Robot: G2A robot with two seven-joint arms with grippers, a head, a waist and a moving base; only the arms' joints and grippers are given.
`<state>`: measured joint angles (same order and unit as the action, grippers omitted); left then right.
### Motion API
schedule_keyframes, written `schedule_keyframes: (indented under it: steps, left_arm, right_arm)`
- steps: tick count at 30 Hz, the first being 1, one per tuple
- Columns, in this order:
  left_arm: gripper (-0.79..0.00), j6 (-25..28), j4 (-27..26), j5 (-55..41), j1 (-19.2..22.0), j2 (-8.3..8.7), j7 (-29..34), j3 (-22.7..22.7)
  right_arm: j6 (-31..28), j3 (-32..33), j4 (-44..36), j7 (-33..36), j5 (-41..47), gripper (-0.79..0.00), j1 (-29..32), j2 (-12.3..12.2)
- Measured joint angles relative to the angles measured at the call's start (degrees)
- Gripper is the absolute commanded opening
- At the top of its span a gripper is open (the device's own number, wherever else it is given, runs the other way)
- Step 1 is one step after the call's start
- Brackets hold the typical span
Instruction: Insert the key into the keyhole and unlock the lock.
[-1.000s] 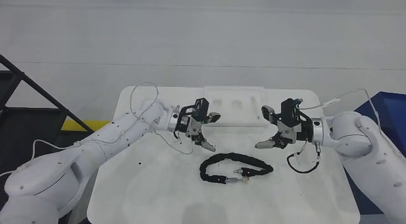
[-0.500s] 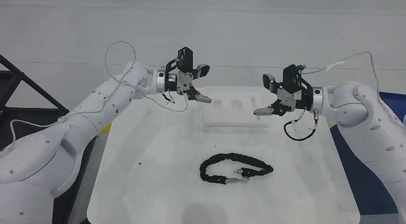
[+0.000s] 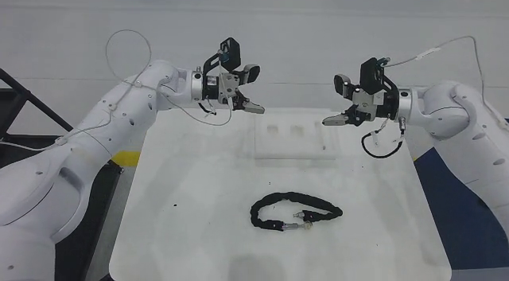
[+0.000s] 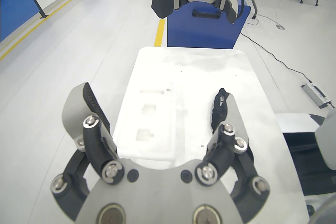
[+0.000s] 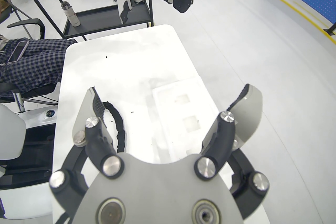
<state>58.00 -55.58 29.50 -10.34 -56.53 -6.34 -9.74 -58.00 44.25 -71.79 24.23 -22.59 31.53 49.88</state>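
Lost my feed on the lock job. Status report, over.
Left gripper open, empty, over table's far edge. Right gripper same. Chain lock flat on table, untouched; key too small to tell. Foam tray behind it, apart.

chain lock (image 5: 118, 128) partly behind right pincer (image 5: 169, 89), key (image 3: 301, 222) indistinct
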Motion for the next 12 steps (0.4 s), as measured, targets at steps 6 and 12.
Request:
schedule_keyframes:
  steps: [6, 12]
  left_arm:
    - [0.0, 0.0, 0.01, 0.24, 0.0, -0.01, -0.12, 0.0]
    - [0.0, 0.0, 0.01, 0.24, 0.0, 0.0, -0.12, 0.0]
  right_arm:
    - [0.0, 0.06, 0.0, 0.03, -0.06, 0.0, 0.03, 0.02]
    - [0.0, 0.06, 0.0, 0.03, -0.06, 0.0, 0.03, 0.02]
